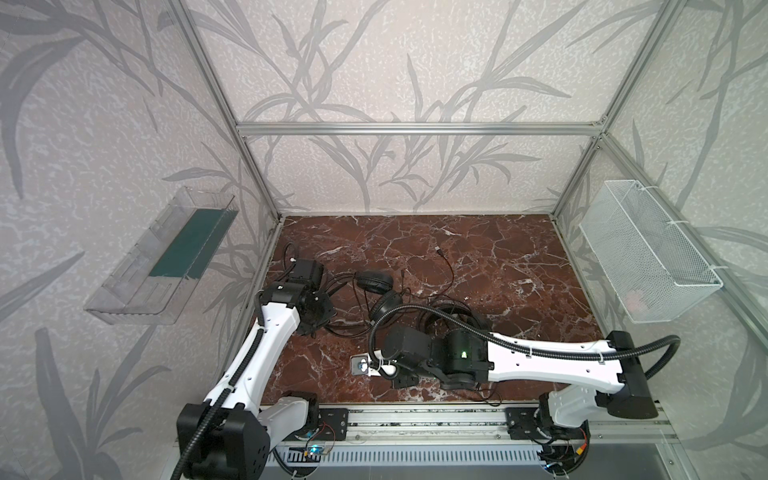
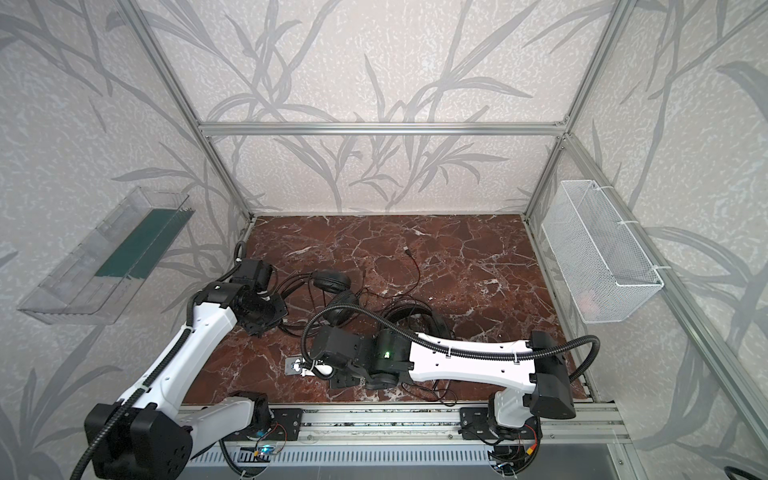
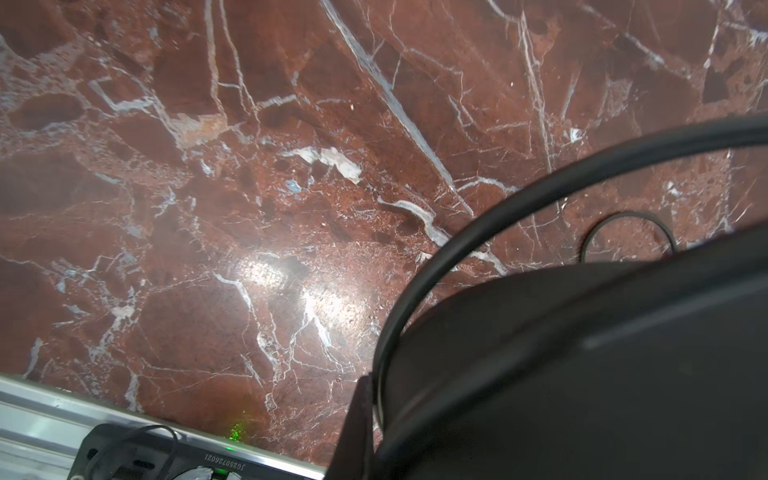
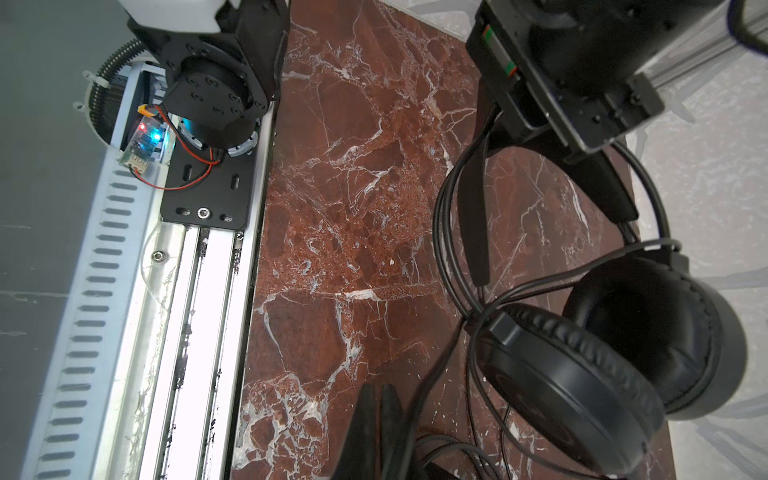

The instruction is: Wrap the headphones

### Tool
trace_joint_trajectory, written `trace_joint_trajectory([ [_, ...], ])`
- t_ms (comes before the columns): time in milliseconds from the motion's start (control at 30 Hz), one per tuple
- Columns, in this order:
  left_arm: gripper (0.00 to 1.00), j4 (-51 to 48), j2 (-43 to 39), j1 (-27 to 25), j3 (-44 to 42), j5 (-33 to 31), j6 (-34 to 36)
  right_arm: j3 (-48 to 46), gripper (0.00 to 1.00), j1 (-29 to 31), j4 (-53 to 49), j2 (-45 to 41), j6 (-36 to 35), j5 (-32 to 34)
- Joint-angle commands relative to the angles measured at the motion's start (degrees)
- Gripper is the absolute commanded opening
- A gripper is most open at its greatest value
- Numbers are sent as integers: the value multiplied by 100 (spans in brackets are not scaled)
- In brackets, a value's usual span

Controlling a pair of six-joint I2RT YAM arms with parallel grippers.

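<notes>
Tabletop: red-brown marble with white veins. Headphones: two black sets lie left of centre. One earcup faces up, and the second set is partly hidden behind the right arm. Their thin leads are tangled between them. One cable runs toward the back, its plug end lying free. Left pincer: down at the tabletop, just beside the lead loops. Right pincer: low, near the front edge. Clear tray is fixed to the left wall and a mesh basket to the right wall.

Headphones on table, probably left of centre.
</notes>
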Motion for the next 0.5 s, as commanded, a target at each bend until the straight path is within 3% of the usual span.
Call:
trace_joint_trajectory([
  [0,0,749,-41,-40,-171,179,69,374,0,128,-39,-50,-336,78],
  [267,0,889,-56,-513,-438,50,396,446,0,141,314,14,-1234,1303],
  [467,0,908,116,-905,-470,81,504,680,0,87,549,236,-1813,1497],
])
